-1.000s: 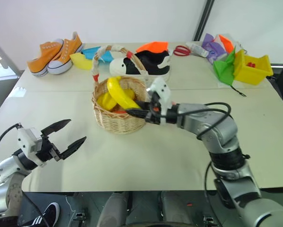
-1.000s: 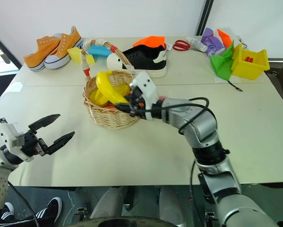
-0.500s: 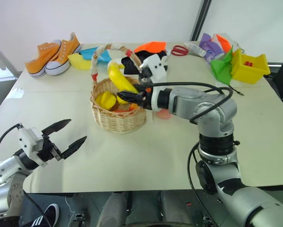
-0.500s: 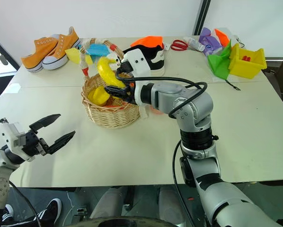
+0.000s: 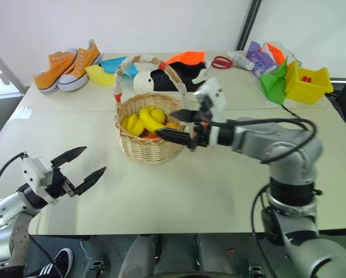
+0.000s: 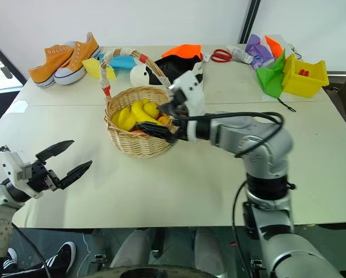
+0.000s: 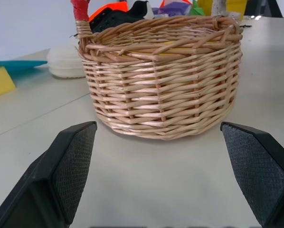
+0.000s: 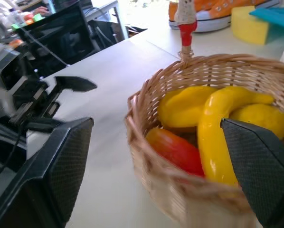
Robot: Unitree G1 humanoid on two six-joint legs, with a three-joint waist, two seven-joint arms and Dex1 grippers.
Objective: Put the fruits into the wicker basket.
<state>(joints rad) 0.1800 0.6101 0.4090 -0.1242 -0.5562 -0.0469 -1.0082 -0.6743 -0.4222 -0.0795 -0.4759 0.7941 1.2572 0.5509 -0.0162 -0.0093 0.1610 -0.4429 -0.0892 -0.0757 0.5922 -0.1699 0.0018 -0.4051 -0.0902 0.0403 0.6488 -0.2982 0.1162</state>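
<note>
- The wicker basket is taken as landmark; the banana is seen lying inside it among other yellow pieces and a red-orange piece.
- The peach cannot be told apart with certainty; the red-orange piece in the basket may be it.
- The right gripper is held wide open and empty, just beside the basket's rim. Risk: the rim or handle could be caught on withdrawal and the basket tipped.
- The left gripper is open, empty, well apart from the basket; no hazard is judged there.

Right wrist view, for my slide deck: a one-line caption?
Open right gripper beside the wicker basket holding the banana.
</note>
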